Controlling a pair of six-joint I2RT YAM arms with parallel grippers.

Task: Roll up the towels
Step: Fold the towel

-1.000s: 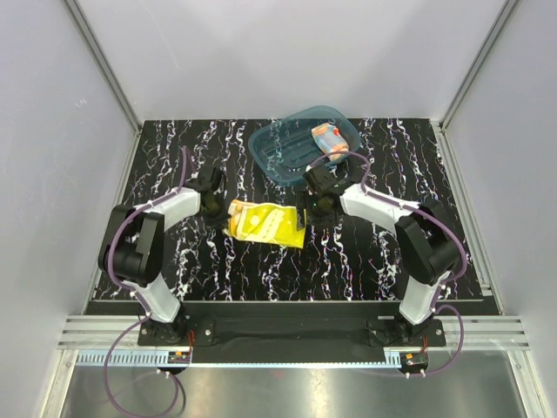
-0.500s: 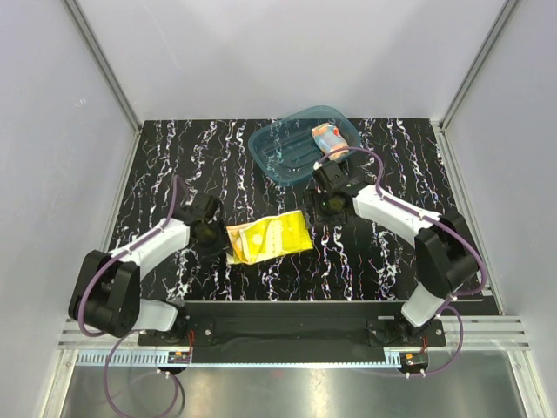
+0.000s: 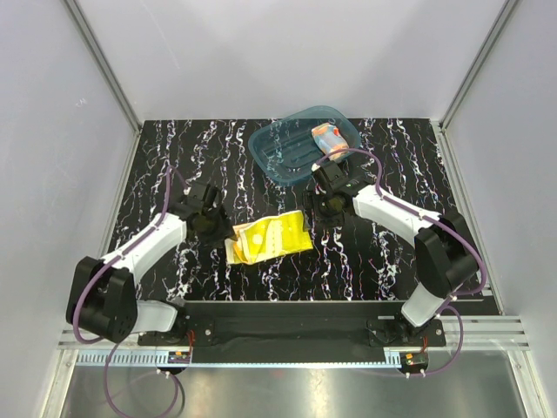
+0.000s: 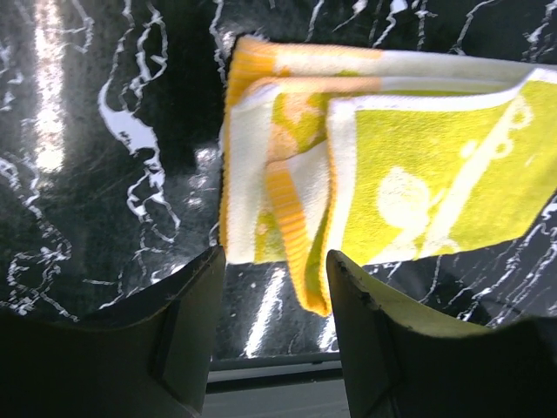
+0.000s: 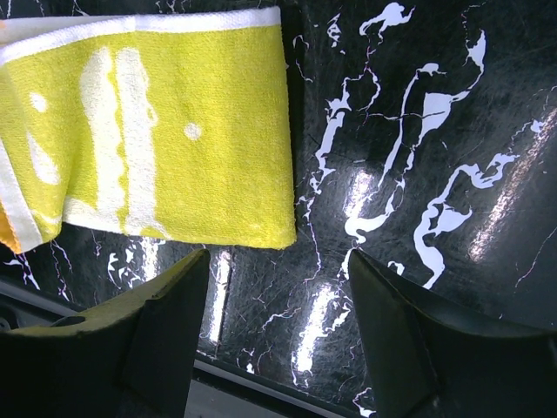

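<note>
Since a second ago, the left gripper [image 3: 209, 226] has let go of the yellow towel [image 3: 268, 237] and swung nearer the arm bases. The towel has slid that way too and turned. We see it now lying loosely folded on the tabletop [image 3: 287, 274], on the near side of the teal tub [image 3: 278, 148] and apart from it. The left gripper stands spread at its folded left edge. The right gripper [image 3: 326, 209], also spread and holding nothing, hangs just near of the tub. The dotted towel [image 3: 327, 137] sits rolled inside the tub's right end.
</note>
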